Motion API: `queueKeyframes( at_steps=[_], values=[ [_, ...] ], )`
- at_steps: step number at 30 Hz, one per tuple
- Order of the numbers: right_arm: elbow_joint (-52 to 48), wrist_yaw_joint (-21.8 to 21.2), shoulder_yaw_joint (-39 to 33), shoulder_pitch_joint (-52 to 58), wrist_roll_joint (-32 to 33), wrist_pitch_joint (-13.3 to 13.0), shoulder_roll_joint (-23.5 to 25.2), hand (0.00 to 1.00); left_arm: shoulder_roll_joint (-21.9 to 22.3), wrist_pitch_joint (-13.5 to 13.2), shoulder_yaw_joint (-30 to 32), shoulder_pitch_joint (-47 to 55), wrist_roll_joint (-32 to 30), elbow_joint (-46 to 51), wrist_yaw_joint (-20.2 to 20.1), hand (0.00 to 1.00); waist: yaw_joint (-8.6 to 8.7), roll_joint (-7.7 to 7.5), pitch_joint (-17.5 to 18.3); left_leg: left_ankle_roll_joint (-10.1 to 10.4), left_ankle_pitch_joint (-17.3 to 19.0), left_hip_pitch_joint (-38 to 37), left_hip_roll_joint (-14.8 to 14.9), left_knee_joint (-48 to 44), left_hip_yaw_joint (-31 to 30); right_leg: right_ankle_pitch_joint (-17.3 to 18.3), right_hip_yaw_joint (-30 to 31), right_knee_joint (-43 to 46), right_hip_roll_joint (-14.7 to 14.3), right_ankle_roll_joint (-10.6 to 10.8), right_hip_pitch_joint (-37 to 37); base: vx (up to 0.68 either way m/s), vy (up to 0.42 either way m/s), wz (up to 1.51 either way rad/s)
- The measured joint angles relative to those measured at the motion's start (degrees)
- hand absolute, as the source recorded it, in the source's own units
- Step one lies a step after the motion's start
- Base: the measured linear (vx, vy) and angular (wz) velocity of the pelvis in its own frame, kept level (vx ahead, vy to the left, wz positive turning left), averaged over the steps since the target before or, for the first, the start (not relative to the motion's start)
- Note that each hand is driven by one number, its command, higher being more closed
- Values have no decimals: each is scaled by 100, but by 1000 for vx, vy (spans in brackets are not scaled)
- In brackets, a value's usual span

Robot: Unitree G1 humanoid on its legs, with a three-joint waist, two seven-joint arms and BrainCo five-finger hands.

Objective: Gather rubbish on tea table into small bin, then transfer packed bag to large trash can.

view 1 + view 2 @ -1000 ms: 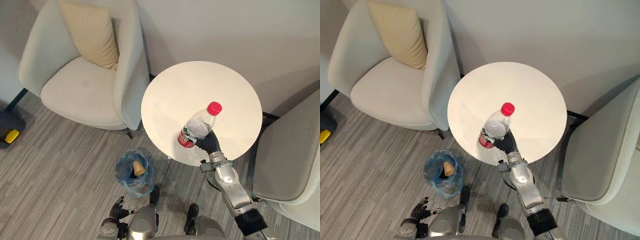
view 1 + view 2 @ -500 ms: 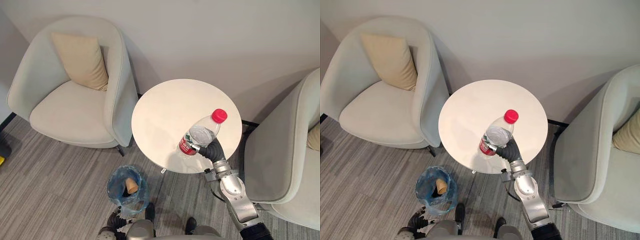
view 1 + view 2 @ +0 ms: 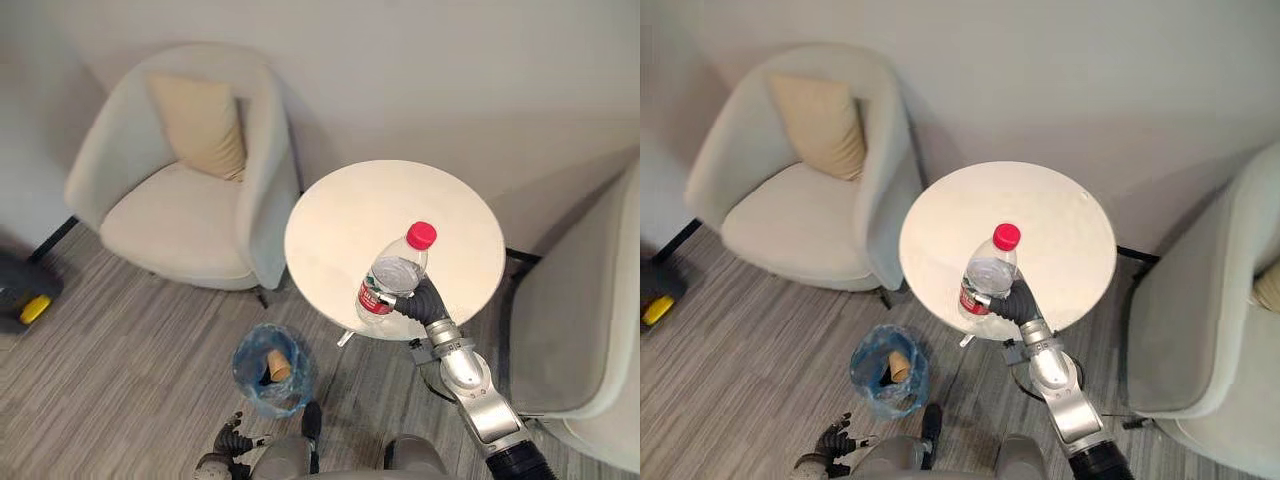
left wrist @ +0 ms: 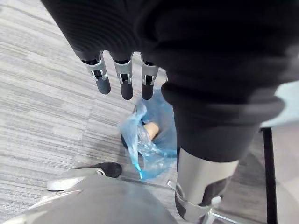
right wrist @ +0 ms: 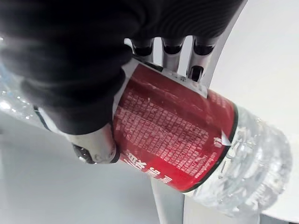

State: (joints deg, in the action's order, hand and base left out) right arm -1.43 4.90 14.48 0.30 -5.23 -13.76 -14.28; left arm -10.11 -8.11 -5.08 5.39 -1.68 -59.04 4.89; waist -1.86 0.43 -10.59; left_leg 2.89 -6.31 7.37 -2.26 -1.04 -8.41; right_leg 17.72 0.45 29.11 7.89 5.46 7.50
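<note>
A clear plastic bottle (image 3: 394, 276) with a red cap and red label is held tilted above the near edge of the round white tea table (image 3: 370, 205). My right hand (image 3: 421, 303) is shut on the bottle (image 5: 187, 140), fingers wrapped round its label. On the floor to the table's near left stands the small bin (image 3: 268, 368), lined with a blue bag and holding a brown paper cup (image 3: 278, 365). My left hand (image 3: 233, 444) hangs low beside the bin (image 4: 152, 135), its fingers (image 4: 126, 81) straight and holding nothing.
A cream armchair (image 3: 190, 190) with a beige cushion (image 3: 205, 125) stands to the left of the table. A second armchair (image 3: 590, 320) is close on the right. A dark thing with a yellow part (image 3: 25, 300) lies at the far left on the grey floor.
The camera has swung, shifting the whole scene to the right. The bottle stays held over the table's near edge, a little higher above the tabletop.
</note>
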Motion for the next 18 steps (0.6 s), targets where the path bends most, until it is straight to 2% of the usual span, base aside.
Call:
queueKeyframes(
  at_steps=[1,3,4,5,6,7,8,9,11,12,13,14,15,16,18],
  values=[
    [3,3,-31,-60,1,1,-3,100,47,-6,16,-50,0,-3,4,0,-9,73,20,65,-157,159,7,24,-321,128,-114,-143,-60,-79,-14,-158,-176,132],
    [5,36,-48,-129,4,0,-80,100,109,-12,-10,-99,0,3,-9,0,-71,278,41,183,-318,437,243,160,-687,-66,-634,-407,-295,-243,6,-167,-194,104],
    [6,36,-48,-130,3,0,-80,100,109,-12,-11,-99,1,3,-10,0,-73,280,40,182,-318,441,249,165,-687,-69,-644,-412,-299,-248,5,-182,-229,94],
    [53,63,-50,-175,4,3,-78,100,95,-6,-35,-62,39,8,4,0,-142,294,47,-212,-55,486,557,476,-249,-279,-926,-629,-485,-416,-40,-163,-219,91],
    [62,115,-111,-253,3,1,-77,100,74,0,-85,-188,95,-4,2,0,-158,224,18,-620,447,614,617,425,400,-539,-1093,-996,-417,-534,-131,-199,-182,123],
    [72,173,-301,-351,3,-4,-27,100,24,-2,-109,-323,95,-7,-8,0,-176,177,-39,-681,461,893,629,-242,1133,-644,-1317,-1168,-250,-580,-138,-167,-81,91],
    [75,214,-407,-352,9,-2,-23,100,21,-1,-119,-324,88,-8,-23,0,-173,166,-46,-681,458,948,609,-579,1373,-653,-1416,-1175,-147,-580,-150,-177,-41,98],
    [93,279,-565,-348,13,4,-21,100,19,-8,-133,-292,60,-1,-56,0,-71,118,-70,-689,488,910,537,-1234,1768,-665,-1644,-1186,33,-565,-233,-127,-39,85],
    [104,290,-673,-340,14,3,-21,100,30,-7,-160,-234,30,2,-77,0,87,180,-29,-710,610,718,632,-1942,2094,-684,-1902,-1239,142,-532,-349,-111,0,89],
    [105,352,-818,-298,12,3,-26,100,51,-3,-176,-185,-79,-4,-100,0,148,258,20,-422,1014,403,793,-2131,2297,-719,-2114,-1291,187,-475,-406,-69,57,83],
    [106,380,-891,-272,10,5,-28,100,75,-1,-179,-194,-112,-11,-102,0,164,273,24,-331,1072,234,811,-1931,2328,-750,-2193,-1304,186,-426,-430,-27,127,89],
    [113,390,-1033,-247,5,26,-33,100,142,-5,-189,-229,-144,-9,-98,0,184,384,88,-175,1003,-40,763,-1274,2288,-835,-2330,-1427,131,-336,-469,-4,148,70],
    [146,392,-1080,-245,-3,46,-2,100,148,-2,-209,-243,-183,-8,-99,0,214,369,93,-114,963,-225,728,-768,2243,-965,-2452,-1639,39,-293,-563,-5,140,63],
    [210,390,-1064,-247,-9,51,81,100,105,3,-209,-257,-195,-7,-102,0,177,286,101,-43,836,-297,681,-566,2214,-1091,-2480,-1818,23,-267,-641,-12,88,36],
    [323,374,-990,-244,-121,56,190,100,61,3,-213,-256,-310,-4,-99,0,137,212,131,-87,760,-399,595,-447,2124,-1240,-2478,-2127,-22,-207,-860,-47,97,21]
  ],
)
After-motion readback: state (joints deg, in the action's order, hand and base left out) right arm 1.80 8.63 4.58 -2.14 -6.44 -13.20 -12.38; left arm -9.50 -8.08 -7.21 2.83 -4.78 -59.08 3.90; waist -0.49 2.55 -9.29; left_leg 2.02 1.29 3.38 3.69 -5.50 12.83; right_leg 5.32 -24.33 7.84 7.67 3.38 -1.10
